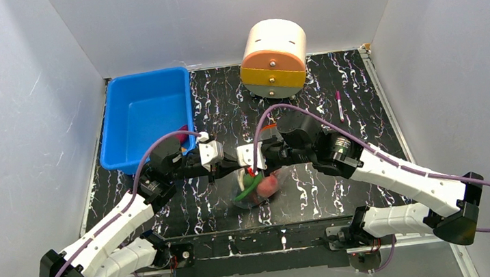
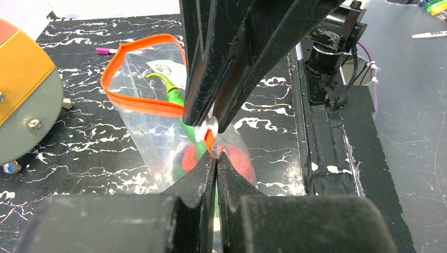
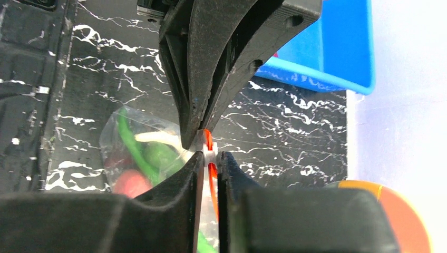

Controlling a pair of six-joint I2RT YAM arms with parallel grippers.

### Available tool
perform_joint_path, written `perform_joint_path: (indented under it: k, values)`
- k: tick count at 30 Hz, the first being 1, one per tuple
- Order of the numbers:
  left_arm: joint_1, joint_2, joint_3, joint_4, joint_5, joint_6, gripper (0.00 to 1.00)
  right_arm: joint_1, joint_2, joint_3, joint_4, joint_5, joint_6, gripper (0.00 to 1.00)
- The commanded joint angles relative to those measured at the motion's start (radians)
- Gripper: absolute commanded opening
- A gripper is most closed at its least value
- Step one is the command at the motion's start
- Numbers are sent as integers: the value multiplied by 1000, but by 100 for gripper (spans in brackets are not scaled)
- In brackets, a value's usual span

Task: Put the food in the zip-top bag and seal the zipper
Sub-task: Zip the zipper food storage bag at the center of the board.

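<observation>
The zip-top bag (image 1: 258,186) hangs between my two grippers just above the table, with its mouth partly open. Its orange-red zipper (image 2: 138,101) curves in an open loop on the far side. Inside I see the long green pepper (image 2: 173,95) and the pink-red round fruit (image 1: 268,187); a cream-coloured food and a round green one also show. My left gripper (image 2: 215,157) is shut on the end of the zipper strip. My right gripper (image 3: 210,153) is shut on the white slider (image 3: 211,149) of the zipper. The two grippers meet tip to tip over the bag (image 3: 132,158).
A blue plastic bin (image 1: 147,114) stands at the back left. A round cream and orange drawer unit (image 1: 274,60) stands at the back middle, with a pink marker (image 1: 339,106) to its right. The arm bases are on the near edge.
</observation>
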Motion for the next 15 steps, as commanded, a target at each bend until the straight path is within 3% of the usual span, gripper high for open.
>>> perform_joint_path:
  k: [1, 5, 15]
  values:
    - [-1, -7, 38, 24, 30, 13, 0, -3, -31, -18, 77, -3, 24, 18]
    - [-1, -18, 23, 43, 30, 9, 0, -3, -22, -15, 77, -15, 27, 26]
    - [-1, -25, 16, 28, 32, 31, 0, -4, -12, -20, 108, 1, 26, 19]
